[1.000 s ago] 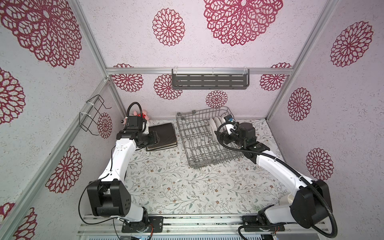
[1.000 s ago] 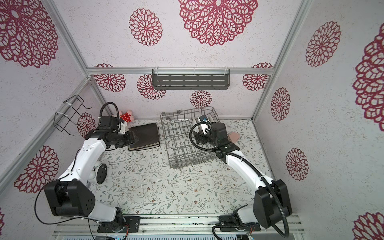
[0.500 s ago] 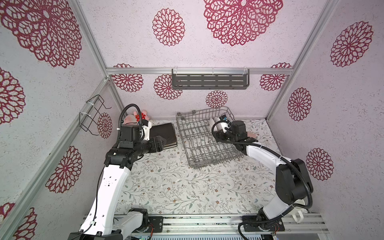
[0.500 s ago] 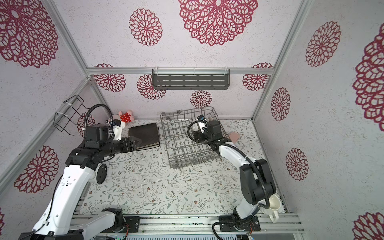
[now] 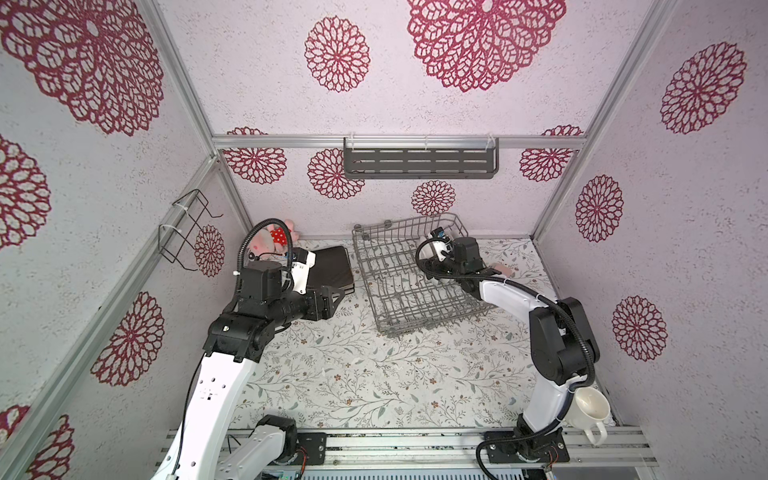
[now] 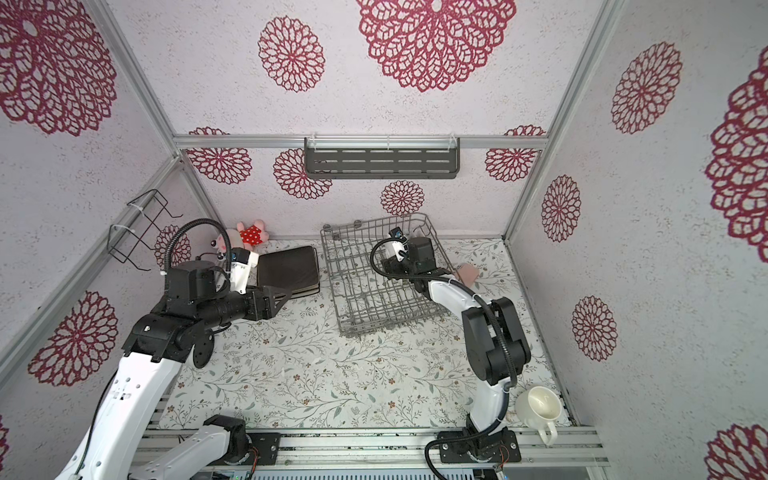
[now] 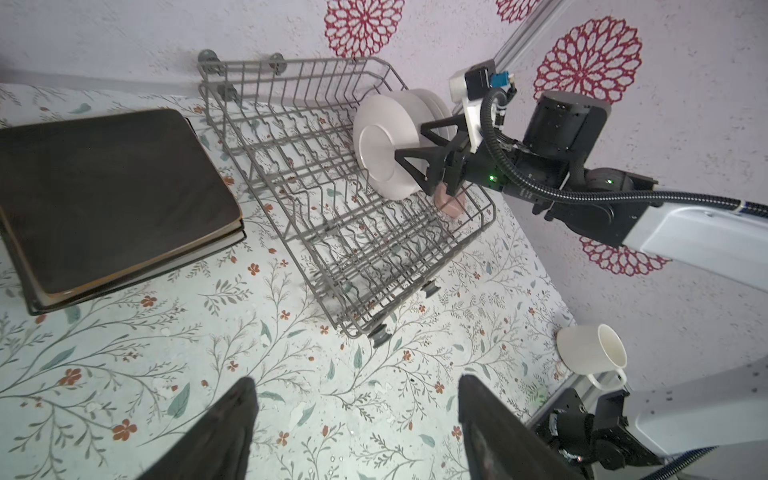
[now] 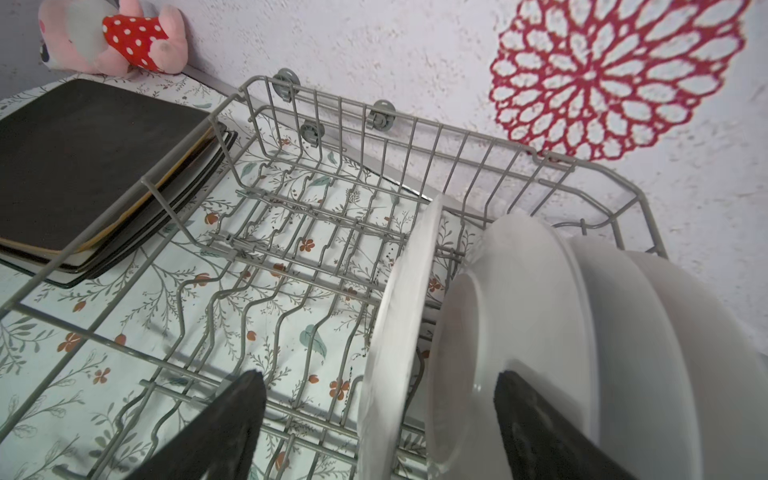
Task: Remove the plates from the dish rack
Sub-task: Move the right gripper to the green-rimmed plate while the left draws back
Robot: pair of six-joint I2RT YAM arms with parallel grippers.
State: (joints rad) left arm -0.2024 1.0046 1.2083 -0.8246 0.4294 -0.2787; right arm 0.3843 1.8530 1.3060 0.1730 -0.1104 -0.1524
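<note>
You already have the square plates [image 7: 108,195] stacked on the tabletop [image 5: 374,374] at the dish rack's [image 7: 291,62] 9 o'clock, but a few round white plates [image 8: 519,311] stand in its 2 o'clock corner, with your right hand [image 7: 409,141] open astride the nearest and your left hand [image 7: 355,380] open and empty.

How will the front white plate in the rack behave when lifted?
Plate looks smooth and rigid: likely slippery in a rim pinch, breakable if dropped. Standing on edge in the rack's tines, it may roll or tip once freed. Close neighbours could clink.

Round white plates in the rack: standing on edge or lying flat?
On edge: the round white plates stand upright among the dish rack tines.
</note>
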